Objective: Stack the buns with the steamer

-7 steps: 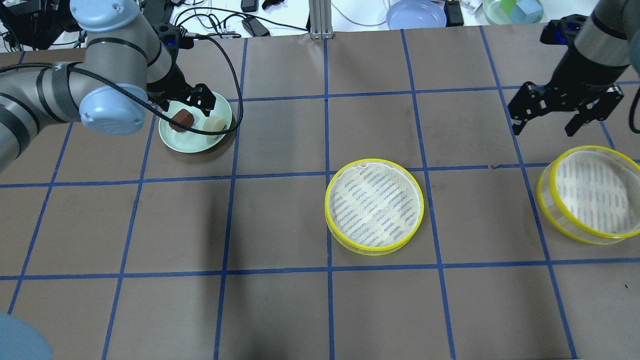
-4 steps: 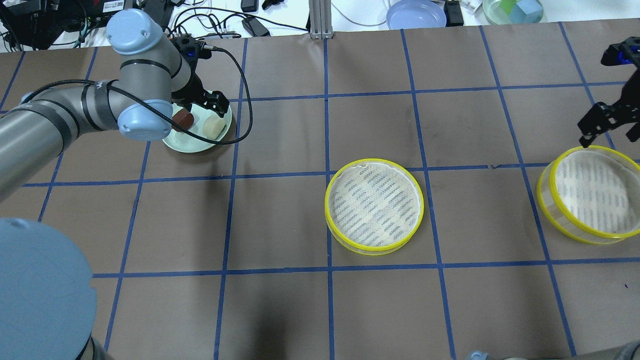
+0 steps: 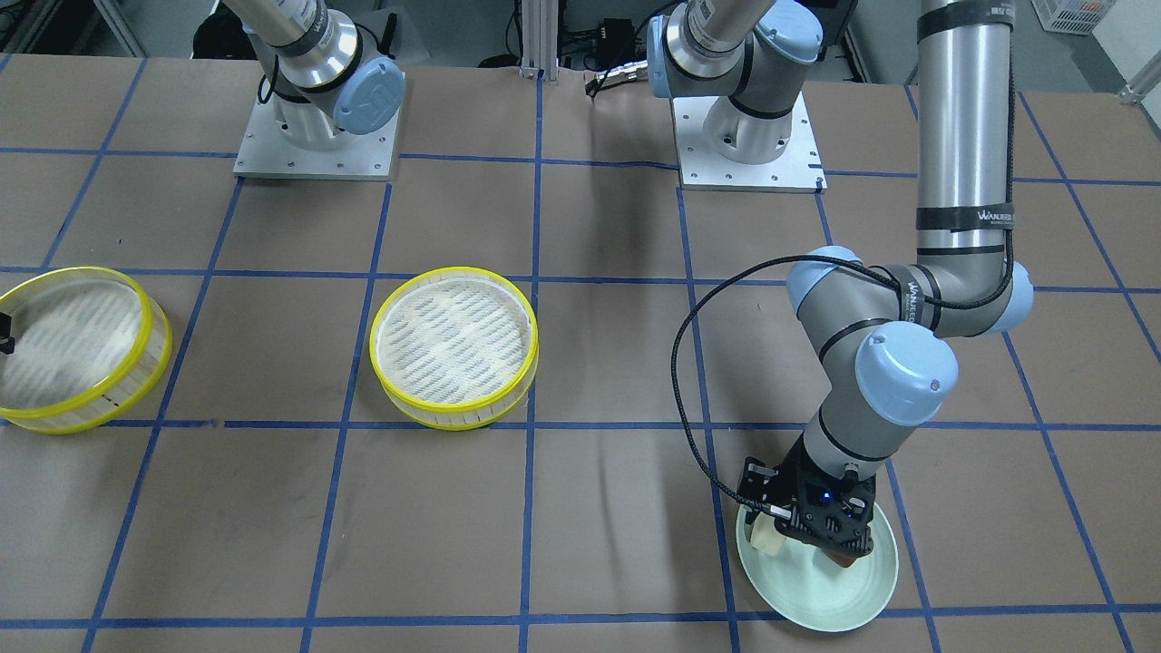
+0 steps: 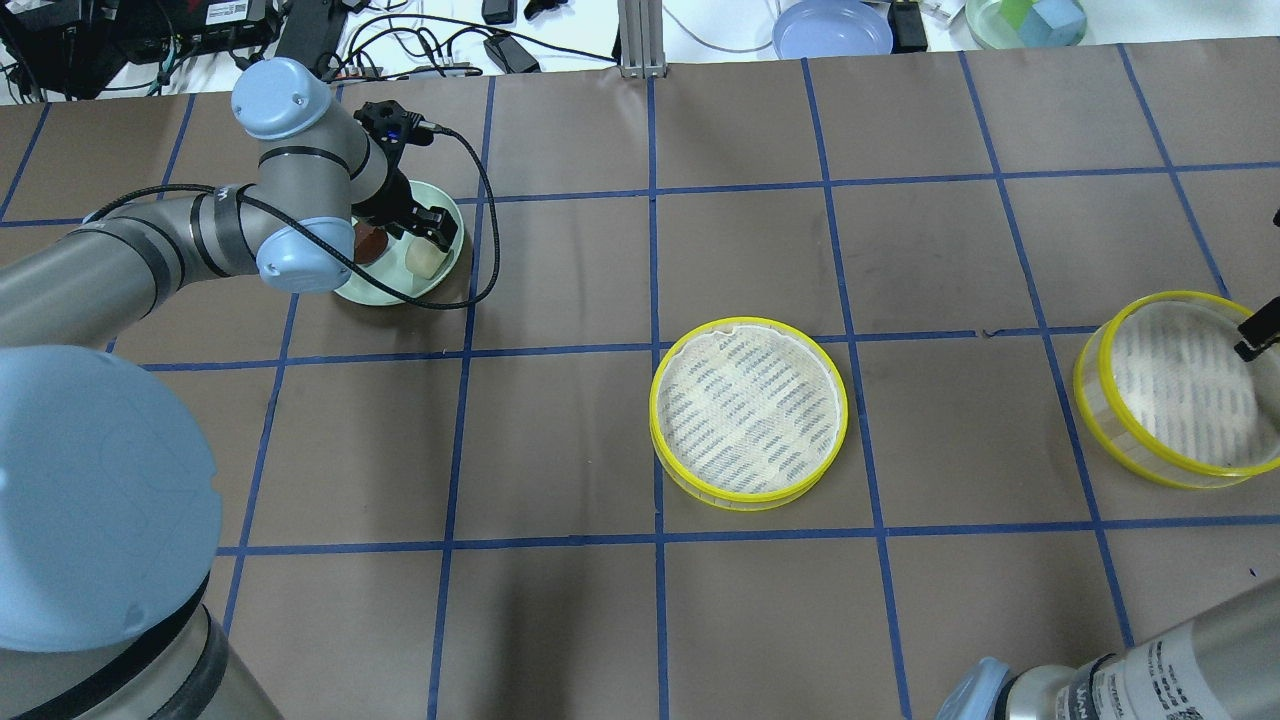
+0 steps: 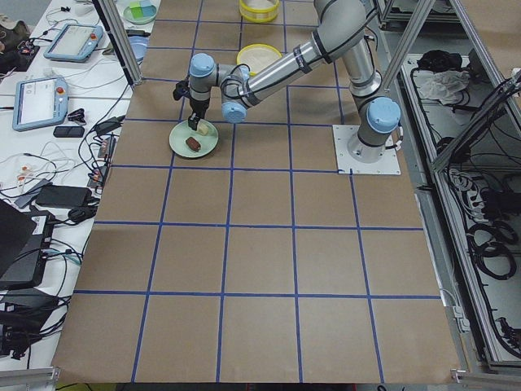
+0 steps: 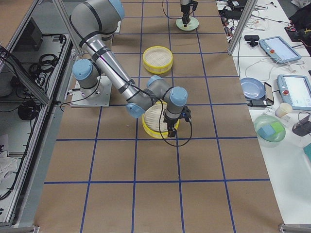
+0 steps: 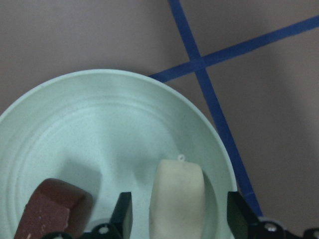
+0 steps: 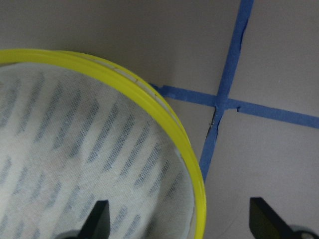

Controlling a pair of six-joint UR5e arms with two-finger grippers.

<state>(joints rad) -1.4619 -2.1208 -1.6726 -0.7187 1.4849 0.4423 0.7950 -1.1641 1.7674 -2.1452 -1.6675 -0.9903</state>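
Note:
The pale green plate (image 4: pixel 400 296) at the far left holds the cream-white bun (image 4: pixel 424 260) and the dark reddish-brown bun (image 4: pixel 370 243). My left gripper (image 7: pixel 179 216) is open and low over the plate. Its fingers (image 7: pixel 122 214) stand on either side of the cream bun (image 7: pixel 177 196), with a gap on each side. The brown bun (image 7: pixel 52 206) lies beside it. Two yellow-rimmed steamer trays stand empty, one in the middle (image 4: pixel 748 412) and one at the right (image 4: pixel 1170 390). My right gripper (image 8: pixel 179 219) is open and straddles the rim of the right tray (image 8: pixel 164 124).
A blue plate (image 4: pixel 831 27) and a clear bowl with green and blue blocks (image 4: pixel 1027 20) sit beyond the table's far edge, among cables. Blue tape lines (image 4: pixel 655 350) grid the brown table. My left arm's elbow (image 4: pixel 95 500) fills the near left corner of the overhead view.
My left gripper has come down over the plate and shifted onto the cream bun. My right gripper has moved right and down to the right tray's rim, mostly out of the overhead view.

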